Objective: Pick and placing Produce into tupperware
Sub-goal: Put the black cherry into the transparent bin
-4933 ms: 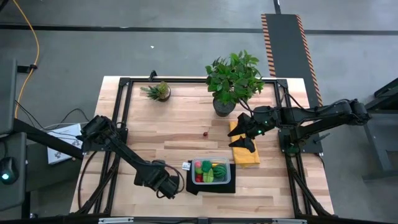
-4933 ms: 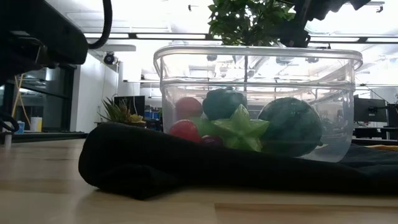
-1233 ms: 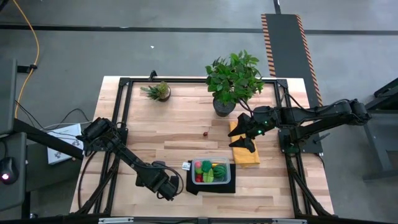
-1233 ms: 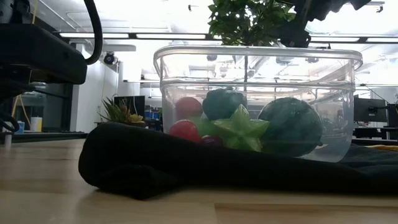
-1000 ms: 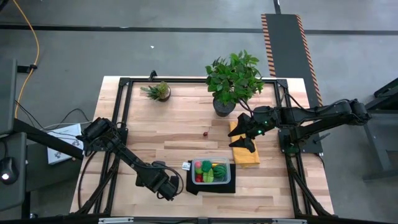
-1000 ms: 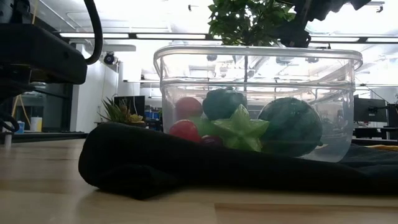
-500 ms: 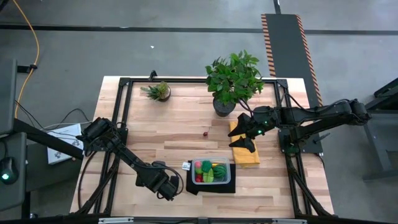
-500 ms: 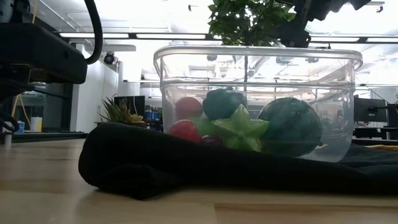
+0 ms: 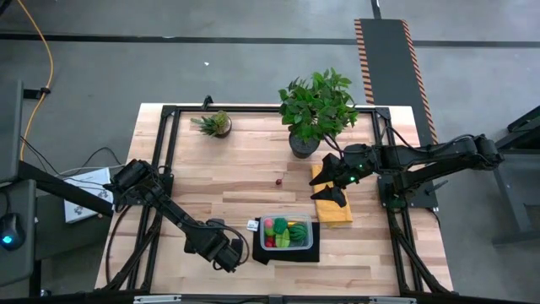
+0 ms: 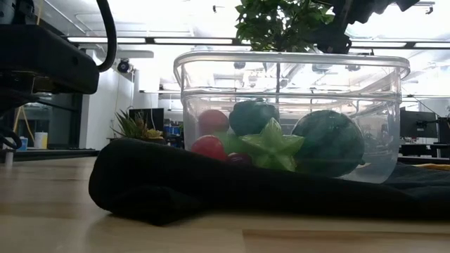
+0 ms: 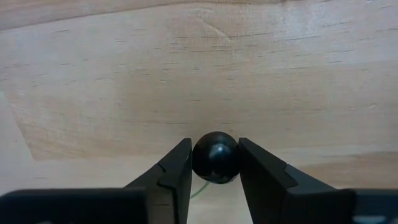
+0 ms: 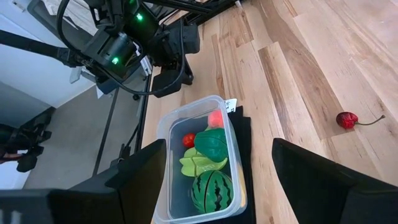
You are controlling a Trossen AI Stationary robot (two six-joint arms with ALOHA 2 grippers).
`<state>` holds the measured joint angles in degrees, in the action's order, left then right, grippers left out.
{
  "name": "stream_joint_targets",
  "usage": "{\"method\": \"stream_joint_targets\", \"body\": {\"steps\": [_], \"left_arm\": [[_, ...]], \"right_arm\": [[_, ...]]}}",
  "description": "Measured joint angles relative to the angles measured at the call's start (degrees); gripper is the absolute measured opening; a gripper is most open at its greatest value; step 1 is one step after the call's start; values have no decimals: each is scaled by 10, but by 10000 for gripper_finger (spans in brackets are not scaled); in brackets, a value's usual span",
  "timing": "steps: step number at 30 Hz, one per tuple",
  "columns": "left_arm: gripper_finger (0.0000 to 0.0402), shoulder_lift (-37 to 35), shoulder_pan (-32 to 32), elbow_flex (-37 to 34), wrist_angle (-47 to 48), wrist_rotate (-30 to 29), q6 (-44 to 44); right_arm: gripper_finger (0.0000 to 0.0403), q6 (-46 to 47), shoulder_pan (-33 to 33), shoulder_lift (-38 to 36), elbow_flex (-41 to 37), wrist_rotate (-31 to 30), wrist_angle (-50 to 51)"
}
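The clear tupperware [image 9: 287, 234] stands on a black mat and holds a green star fruit [image 10: 271, 145], a watermelon [image 10: 328, 143] and red pieces. My left gripper [image 9: 228, 253] is just left of it, near the table's near edge, shut on a dark round berry [image 11: 215, 157]. A red cherry [image 9: 278, 180] lies on the bare wood mid-table and also shows in the right wrist view [image 12: 347, 119]. My right gripper [image 9: 334, 191] hangs open over the yellow cloth [image 9: 336, 209], touching nothing. My left gripper pinches the dark berry's round body [image 11: 215, 163] between its two fingers [image 11: 177, 169], one on each side. The fingers come from above, pointing down at the wood. A thin green stem [image 11: 199, 190] trails off the berry. Whether the berry rests on the table I cannot tell.
A large leafy potted plant [image 9: 316, 110] stands at the far edge, close to the right arm. A small spiky plant [image 9: 215, 124] sits at the far left. A black frame rims the table. Open wood lies between the cherry and the tupperware.
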<state>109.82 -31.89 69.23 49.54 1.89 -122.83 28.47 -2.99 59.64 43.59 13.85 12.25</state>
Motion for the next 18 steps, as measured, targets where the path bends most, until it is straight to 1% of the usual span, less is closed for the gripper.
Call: {"method": "stream_joint_targets", "body": {"steps": [18], "left_arm": [[104,0,0,3,1,0,9]], "right_arm": [[282,2,0,0,0,0,0]]}}
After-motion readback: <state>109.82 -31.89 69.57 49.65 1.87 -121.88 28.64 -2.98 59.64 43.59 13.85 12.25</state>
